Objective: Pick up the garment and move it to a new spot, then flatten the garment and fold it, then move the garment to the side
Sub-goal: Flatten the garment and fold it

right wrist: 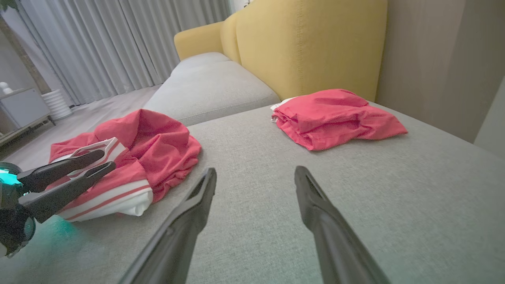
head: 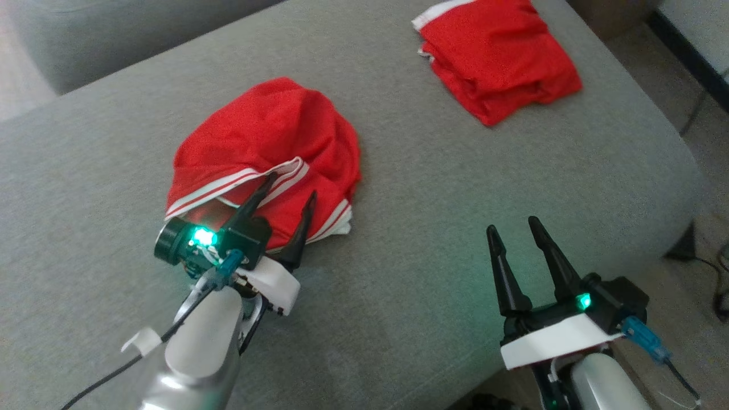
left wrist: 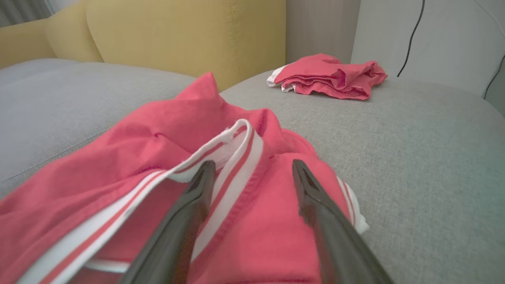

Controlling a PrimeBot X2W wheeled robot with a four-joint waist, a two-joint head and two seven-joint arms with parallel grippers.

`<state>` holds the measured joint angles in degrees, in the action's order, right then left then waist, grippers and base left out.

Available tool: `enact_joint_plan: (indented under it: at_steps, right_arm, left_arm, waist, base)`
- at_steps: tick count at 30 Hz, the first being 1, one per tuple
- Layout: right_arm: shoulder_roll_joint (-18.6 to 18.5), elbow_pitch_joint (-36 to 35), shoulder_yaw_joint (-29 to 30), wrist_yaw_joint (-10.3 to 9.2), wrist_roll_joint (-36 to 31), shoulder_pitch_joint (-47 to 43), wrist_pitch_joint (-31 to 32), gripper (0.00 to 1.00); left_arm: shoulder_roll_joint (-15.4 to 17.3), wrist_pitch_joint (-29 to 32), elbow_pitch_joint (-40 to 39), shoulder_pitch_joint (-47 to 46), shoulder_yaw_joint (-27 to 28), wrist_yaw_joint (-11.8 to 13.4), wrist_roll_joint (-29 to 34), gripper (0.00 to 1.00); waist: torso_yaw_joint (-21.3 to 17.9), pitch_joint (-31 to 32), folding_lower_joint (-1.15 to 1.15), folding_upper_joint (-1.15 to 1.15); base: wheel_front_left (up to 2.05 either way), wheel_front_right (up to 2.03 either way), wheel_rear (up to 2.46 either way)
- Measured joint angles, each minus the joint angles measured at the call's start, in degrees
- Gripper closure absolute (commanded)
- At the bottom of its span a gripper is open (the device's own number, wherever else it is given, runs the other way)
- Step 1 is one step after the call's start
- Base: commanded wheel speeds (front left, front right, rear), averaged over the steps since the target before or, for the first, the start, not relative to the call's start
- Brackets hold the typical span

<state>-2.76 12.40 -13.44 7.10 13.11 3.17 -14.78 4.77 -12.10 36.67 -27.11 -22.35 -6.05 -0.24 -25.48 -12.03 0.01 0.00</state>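
Here the crumpled red garment (head: 267, 148) lies on the grey sofa cushion (head: 433, 188), its white-striped band under the left gripper (head: 292, 185), whose fingers are spread. Pinching only that band could lift it bunched and twisted. The right gripper (head: 512, 224), also spread, hovers over bare cushion, well apart.

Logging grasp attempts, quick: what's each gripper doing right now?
Left gripper: open, poised at the crumpled garment, nothing gripped.
Right gripper: open, empty, over the sofa.

No readable text, label, brand, number or sign appears on anything in these views.
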Motion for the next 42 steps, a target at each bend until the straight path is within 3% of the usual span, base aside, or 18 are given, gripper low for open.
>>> enact_joint_plan:
  at_steps: [8, 9, 10, 11, 15, 22, 27, 31, 37, 42]
  right_arm:
    - [0.0, 0.0, -0.1, 0.00, 0.0, 0.9, 0.0, 0.00]
    - [0.0, -0.1, -0.1, 0.00, 0.0, 1.0, 0.0, 0.00]
    - [0.0, -0.1, -0.2, 0.00, 0.0, 1.0, 0.0, 0.00]
    - [0.0, -0.1, -0.2, 0.00, 0.0, 1.0, 0.0, 0.00]
    - [0.0, -0.3, -0.5, 0.00, 0.4, 1.0, 0.0, 0.00]
    - [0.0, -0.2, -0.5, 0.00, 0.6, 0.9, 0.0, 0.00]
    - [0.0, -0.2, 0.2, 0.00, 0.6, 0.9, 0.0, 0.00]
    - [0.0, -0.2, 0.5, 0.00, 0.6, 0.8, 0.0, 0.00]
    - [0.0, -0.1, 0.8, 0.00, 0.6, 0.6, 0.0, 0.00]
    - [0.0, 0.2, 1.4, 0.00, 0.2, 0.3, 0.0, 0.00]
  left_arm:
    - [-0.2, 0.4, 6.8, -3.4, -1.2, 0.5, 0.3, 0.00]
    - [-0.2, 0.4, 7.4, -3.9, -1.6, 0.3, 0.3, 0.42]
    - [-0.3, 0.5, 8.0, -4.3, -1.9, 0.0, 0.1, 0.68]
    - [-0.5, 0.9, 8.6, -4.7, -2.1, 0.0, -0.2, 1.00]
    - [-0.8, 3.0, 11.0, -6.2, -3.6, -0.6, -1.3, 1.00]
    - [-1.7, 1.2, 11.2, -7.6, -5.8, -1.1, -4.1, 1.00]
    - [-1.9, -0.1, 5.5, -11.0, -10.1, -1.3, -9.0, 1.00]
    - [-2.2, 0.0, -0.9, -20.6, -13.0, -1.5, -14.1, 1.00]
    - [-1.4, 1.1, -7.4, -37.3, -7.7, -1.5, -21.5, 1.00]
    - [1.5, 2.6, -11.1, -36.4, -3.2, -1.5, -28.3, 1.00]
  waist:
    - [-3.6, -1.6, -0.01, 0.00]
    - [-3.6, -1.6, -0.01, 0.00]
    - [-3.7, -1.5, -0.01, 0.00]
    - [-3.7, -1.5, -0.01, 0.00]
    - [-4.0, -1.3, -0.01, 0.00]
    - [-4.2, 0.2, -0.01, 0.00]
    - [-3.5, 1.5, -0.02, 0.00]
    - [-2.0, 2.4, -0.02, 0.00]
    - [1.1, 3.5, -0.02, 0.00]
    - [4.7, 4.3, -0.02, 0.00]
  base:
    - [0.00, 0.00, 0.00]
    - [0.00, 0.00, 0.00]
    - [0.00, 0.00, 0.00]
    - [0.00, 0.00, 0.00]
    - [0.00, 0.00, 0.00]
    - [0.00, 0.00, 0.00]
    - [0.00, 0.00, 0.00]
    - [0.00, 0.00, 0.00]
    - [0.00, 0.00, 0.00]
    - [0.00, 0.00, 0.00]
